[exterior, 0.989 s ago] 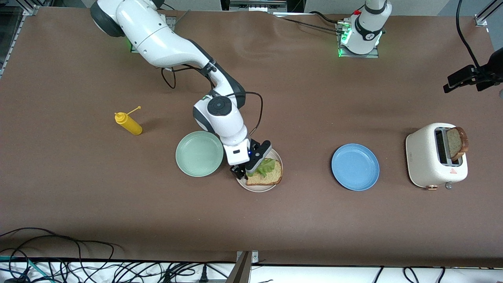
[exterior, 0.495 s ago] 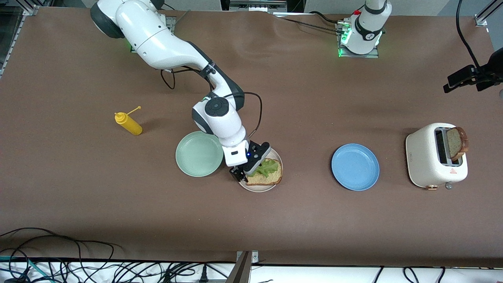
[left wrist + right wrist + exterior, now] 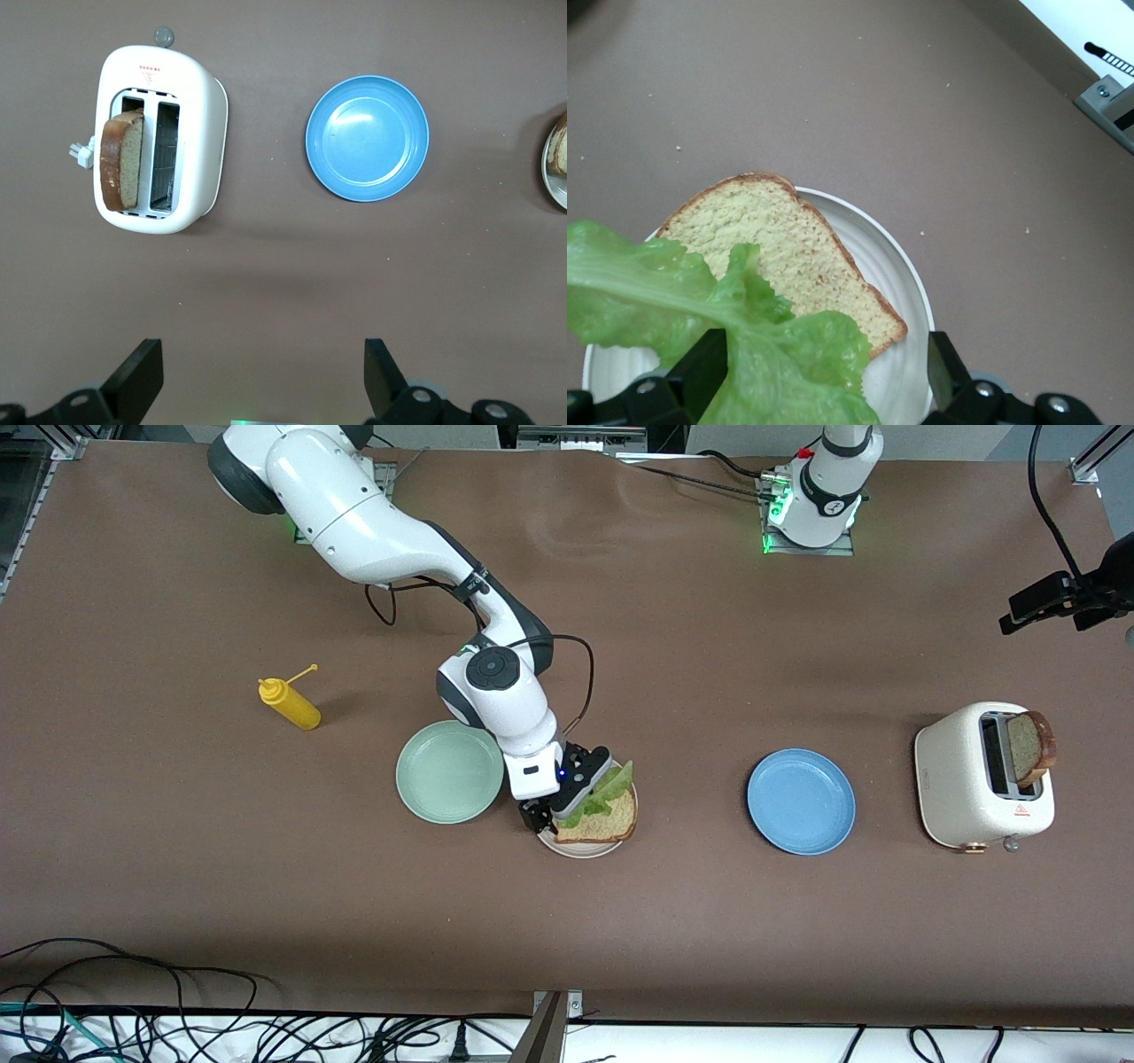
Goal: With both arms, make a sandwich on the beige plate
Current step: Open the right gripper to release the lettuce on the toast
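Surface: brown, with both arm bases along one long edge and the camera across from them.

1. Beige plate [image 3: 581, 849]: about midway along the surface's length, nearer to the camera's edge than to the bases' edge.
2. Bread slice [image 3: 604, 826]: one speckled, brown-crusted slice lying flat on the beige plate.
3. Lettuce leaf [image 3: 601, 798]: ruffled and green, covering part of the slice on the side toward the bases. No second slice lies on top of it.
4. Right end effector [image 3: 551, 813]: low over the beige plate. Its fingers [image 3: 702, 370] stand wide apart with the leaf lying between them. One finger is against the leaf, the other is clear of it, and nothing is clamped.
5. Blue plate [image 3: 801, 802]: toward the left arm's end, well apart from the beige plate.
6. Toaster [image 3: 952, 779]: cream-coloured, near the edge at the left arm's end. A toast slice [image 3: 1031, 746] stands in one slot.
7. Mint green plate [image 3: 449, 771]: just beside the beige plate, toward the right arm's end.
8. Yellow squeeze bottle [image 3: 291, 705]: lying tilted, closer to the bases' edge than the mint green plate and toward the right arm's end.
9. Left end effector [image 3: 261, 352]: waits high over the toaster and blue plate, with its fingers spread and nothing between them.
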Controlling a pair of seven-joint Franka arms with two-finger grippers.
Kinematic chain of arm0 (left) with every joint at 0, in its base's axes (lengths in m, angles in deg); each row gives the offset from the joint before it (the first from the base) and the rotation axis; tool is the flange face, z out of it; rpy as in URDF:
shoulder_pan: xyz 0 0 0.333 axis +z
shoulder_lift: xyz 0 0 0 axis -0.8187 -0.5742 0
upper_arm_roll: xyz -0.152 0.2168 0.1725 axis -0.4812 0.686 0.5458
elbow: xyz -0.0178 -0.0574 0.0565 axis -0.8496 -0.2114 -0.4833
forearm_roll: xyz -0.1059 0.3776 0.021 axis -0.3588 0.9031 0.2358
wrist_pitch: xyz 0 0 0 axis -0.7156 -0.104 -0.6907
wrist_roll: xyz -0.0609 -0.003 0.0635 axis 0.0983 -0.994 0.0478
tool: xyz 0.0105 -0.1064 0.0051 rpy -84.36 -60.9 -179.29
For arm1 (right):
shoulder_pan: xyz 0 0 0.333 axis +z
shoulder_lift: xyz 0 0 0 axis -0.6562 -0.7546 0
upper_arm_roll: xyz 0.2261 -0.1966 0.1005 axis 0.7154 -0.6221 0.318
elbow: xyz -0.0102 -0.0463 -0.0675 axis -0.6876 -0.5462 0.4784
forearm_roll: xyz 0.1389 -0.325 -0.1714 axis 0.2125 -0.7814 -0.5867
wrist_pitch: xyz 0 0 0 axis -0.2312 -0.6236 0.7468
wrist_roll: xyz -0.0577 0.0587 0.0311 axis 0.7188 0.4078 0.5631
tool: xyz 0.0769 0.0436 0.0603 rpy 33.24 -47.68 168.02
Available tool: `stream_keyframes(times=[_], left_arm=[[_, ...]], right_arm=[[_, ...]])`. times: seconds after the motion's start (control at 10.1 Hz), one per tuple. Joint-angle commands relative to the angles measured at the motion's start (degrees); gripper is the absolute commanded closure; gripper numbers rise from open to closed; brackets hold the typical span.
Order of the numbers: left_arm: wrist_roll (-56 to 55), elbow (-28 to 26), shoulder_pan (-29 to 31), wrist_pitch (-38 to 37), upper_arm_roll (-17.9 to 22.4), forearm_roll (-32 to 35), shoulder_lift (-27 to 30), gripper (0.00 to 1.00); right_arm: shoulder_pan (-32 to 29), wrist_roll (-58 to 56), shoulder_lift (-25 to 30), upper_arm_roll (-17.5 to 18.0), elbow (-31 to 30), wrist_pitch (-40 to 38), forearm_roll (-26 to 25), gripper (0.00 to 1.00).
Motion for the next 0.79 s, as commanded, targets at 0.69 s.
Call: stream_keyframes(times=[0.69], left_arm=[[-0.36, 0.51, 0.13, -0.84, -0.37, 1.43, 0.00, 0.00]], right_arm=[[-0.30, 8.39, 0.34, 2.20, -0.65, -4.06, 9.62, 0.00]])
